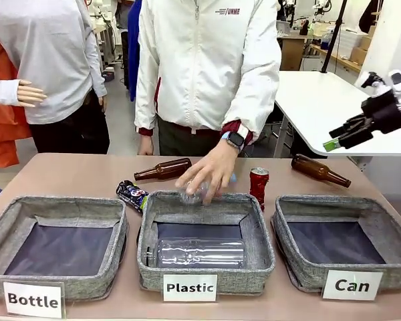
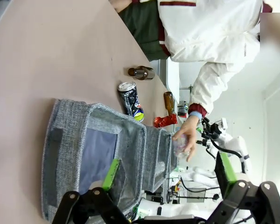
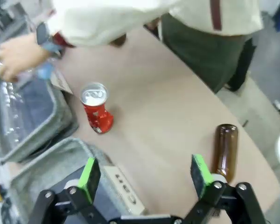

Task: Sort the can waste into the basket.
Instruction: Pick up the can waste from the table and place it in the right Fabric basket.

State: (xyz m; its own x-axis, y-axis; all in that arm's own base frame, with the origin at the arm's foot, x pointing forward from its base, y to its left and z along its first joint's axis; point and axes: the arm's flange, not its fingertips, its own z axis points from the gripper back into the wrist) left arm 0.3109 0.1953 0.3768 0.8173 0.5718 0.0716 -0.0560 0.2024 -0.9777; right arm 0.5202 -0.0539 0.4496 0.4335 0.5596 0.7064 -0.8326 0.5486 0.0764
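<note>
The right gripper (image 1: 335, 137) hangs above the right end of the tan table (image 1: 73, 170), jaws spread and empty. The left gripper (image 2: 168, 170) is spread wide too. The red can (image 1: 258, 186) stands just behind the gap between the Plastic basket (image 1: 147, 231) and the Can basket (image 1: 387, 231). The black can (image 1: 131, 194) lies near the Plastic basket's far left corner. White labels (image 1: 351, 285) read "Bottle", "Plastic" and "Can". A white table (image 1: 321, 107) stands in the workshop beyond.

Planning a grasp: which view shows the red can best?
Right wrist view: the red can stands close, unobstructed, top and dented body clear. Front view: the can is smaller, farther off. Left wrist view: the can is tiny, distant.
</note>
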